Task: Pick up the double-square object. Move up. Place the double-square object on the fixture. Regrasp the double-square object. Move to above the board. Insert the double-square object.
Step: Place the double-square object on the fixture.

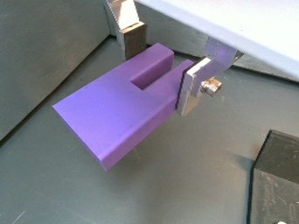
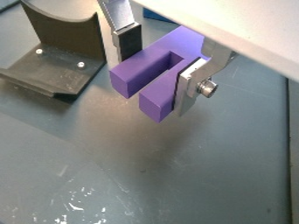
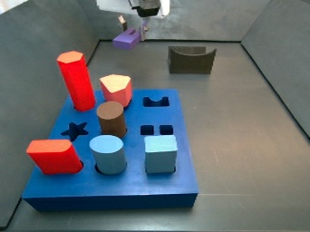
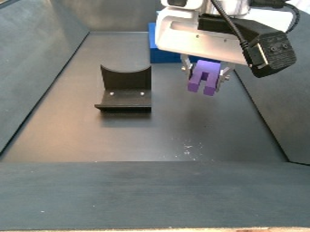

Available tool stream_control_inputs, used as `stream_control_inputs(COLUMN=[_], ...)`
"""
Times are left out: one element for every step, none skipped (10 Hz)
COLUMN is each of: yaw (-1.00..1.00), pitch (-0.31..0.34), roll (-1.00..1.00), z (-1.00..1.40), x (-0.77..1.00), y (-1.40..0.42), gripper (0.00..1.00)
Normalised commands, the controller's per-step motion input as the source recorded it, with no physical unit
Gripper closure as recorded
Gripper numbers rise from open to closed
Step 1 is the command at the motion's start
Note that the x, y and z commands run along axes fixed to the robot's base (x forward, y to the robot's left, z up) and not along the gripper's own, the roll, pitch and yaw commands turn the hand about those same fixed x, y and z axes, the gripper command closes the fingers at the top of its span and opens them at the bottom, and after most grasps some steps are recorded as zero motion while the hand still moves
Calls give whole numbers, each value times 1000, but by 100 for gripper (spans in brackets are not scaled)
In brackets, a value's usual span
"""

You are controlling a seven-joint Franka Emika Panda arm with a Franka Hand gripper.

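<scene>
The claw (image 1: pixel 160 63) is grasping the purple double-square object (image 1: pixel 122 109) and is holding it in the air above the grey desk (image 2: pixel 140 175). In both wrist views the two silver fingers (image 1: pixel 191 91) are pressing against opposite sides of the piece, at the end where a rectangular slot is splitting it into two prongs. In a wrist view the claw (image 2: pixel 162 63) is showing the double-square object (image 2: pixel 149 76) with its slot facing the camera, and the dark fixture (image 2: pixel 61 48) is standing on the desk off to one side, apart from the piece.

In a side view the claw (image 4: pixel 206 68) is hanging beneath the white wrist housing, and the double-square object (image 4: pixel 205 78) is hovering clear of the floor, beside the fixture (image 4: pixel 123 90) and not touching it. In a side view from the opposite end, the claw (image 3: pixel 130 25) is carrying the double-square object (image 3: pixel 126 38) near the far wall, level with the fixture (image 3: pixel 190 60) and well apart from the blue board (image 3: pixel 115 149). The board is lying in the foreground, already bearing red, brown and light-blue pieces, with several cut-outs showing open.
</scene>
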Motion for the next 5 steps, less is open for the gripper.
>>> stream_control_inputs(yaw=[0,-1,-3,-5,-8], pitch=[-4,19,25,32,38], roll=[4,2,6,9,15], z=[1000,1000,1000,1000,1000], x=[7,-6,-12,-17,-21], y=[3,1,3,3,6], gripper=[100,100,100,100,100])
